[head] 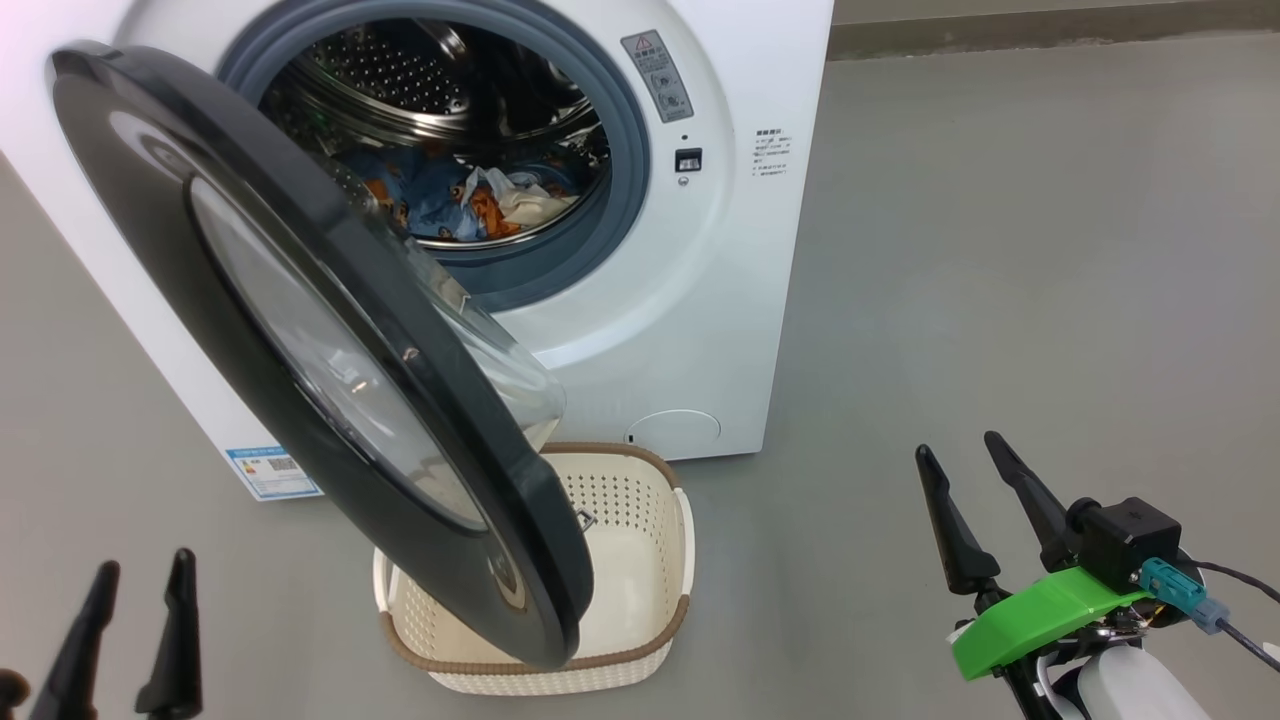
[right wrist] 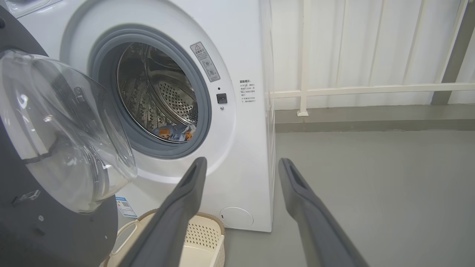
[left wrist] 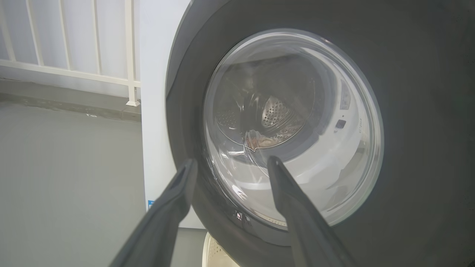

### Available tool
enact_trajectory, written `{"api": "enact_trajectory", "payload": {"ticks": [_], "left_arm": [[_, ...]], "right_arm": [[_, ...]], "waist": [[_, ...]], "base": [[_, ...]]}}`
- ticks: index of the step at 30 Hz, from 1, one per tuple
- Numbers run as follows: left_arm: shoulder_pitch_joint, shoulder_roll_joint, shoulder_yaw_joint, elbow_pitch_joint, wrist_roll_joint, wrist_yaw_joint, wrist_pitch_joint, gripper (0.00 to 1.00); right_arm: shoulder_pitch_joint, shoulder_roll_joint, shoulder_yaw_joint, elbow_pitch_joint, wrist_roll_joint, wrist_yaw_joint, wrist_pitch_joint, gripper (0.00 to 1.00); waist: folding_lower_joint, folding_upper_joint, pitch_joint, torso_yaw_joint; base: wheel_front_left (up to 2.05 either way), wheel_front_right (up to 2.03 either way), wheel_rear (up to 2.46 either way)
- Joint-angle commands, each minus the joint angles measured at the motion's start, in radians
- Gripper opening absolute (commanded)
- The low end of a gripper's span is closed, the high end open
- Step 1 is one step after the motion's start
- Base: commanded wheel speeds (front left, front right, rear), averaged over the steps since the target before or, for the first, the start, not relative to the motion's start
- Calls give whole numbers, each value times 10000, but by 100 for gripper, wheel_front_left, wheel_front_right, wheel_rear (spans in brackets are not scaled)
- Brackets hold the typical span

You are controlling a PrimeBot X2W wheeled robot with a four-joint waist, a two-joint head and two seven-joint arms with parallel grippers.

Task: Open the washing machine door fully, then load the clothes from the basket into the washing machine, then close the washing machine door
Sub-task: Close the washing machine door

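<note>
Clothes (head: 470, 200) loaded, basket (head: 620, 500) apparently empty: our left gripper (head: 145, 568) and right gripper (head: 956, 447) hover, fingers (head: 948, 520) spread (holding nothing), to close the door (head: 110, 170).

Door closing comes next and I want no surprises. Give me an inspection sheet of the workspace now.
Surface: grey floor, smooth.
Job's things: washing machine door open, overhanging the basket in the head view; clothes inside the washing machine; visible part of the basket empty.
Clutter: nothing seen.
Grippers: left gripper open, empty, facing the door's outer side; right gripper open, empty.
Cables: black cable with teal plug at the right wrist.
Surroundings: white railing behind the machine.
</note>
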Motion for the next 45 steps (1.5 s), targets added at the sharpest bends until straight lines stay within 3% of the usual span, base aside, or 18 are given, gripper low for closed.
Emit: {"api": "enact_trajectory", "payload": {"ticks": [1, 15, 39, 40, 41, 43, 45], "left_arm": [[-320, 183, 427, -88, 161, 4, -104, 100], [-284, -570, 954, 51, 1135, -38, -153, 100], [-230, -661, 822, 123, 1189, -51, -154, 100], [-231, -661, 812, 124, 1187, -51, -154, 100], [-233, -657, 796, 126, 1184, -51, -154, 100], [-244, -647, 786, 132, 1175, -51, -154, 100], [-258, -625, 752, 140, 1153, -51, -154, 100]], "right_arm": [[-124, -97, 190, -227, -13, 44, -122, 100], [-126, -48, 187, -232, -40, 44, -122, 100], [-100, -82, 249, -209, 3, 44, -122, 100], [-100, -78, 253, -218, 3, 44, -122, 95], [-103, -74, 270, -231, 6, 44, -122, 68], [-130, -71, 319, -288, 9, 44, -122, 4], [-150, -79, 387, -331, 43, 44, -122, 0]], "waist": [[0, 0, 2, 6], [0, 0, 68, 54], [0, 0, 1, 217], [0, 0, 3, 235], [0, 0, 7, 258], [0, 0, 11, 320], [0, 0, 8, 419]], "base": [[0, 0, 0], [0, 0, 0], [0, 0, 0], [0, 0, 0], [0, 0, 0], [0, 0, 0], [0, 0, 0]]}}
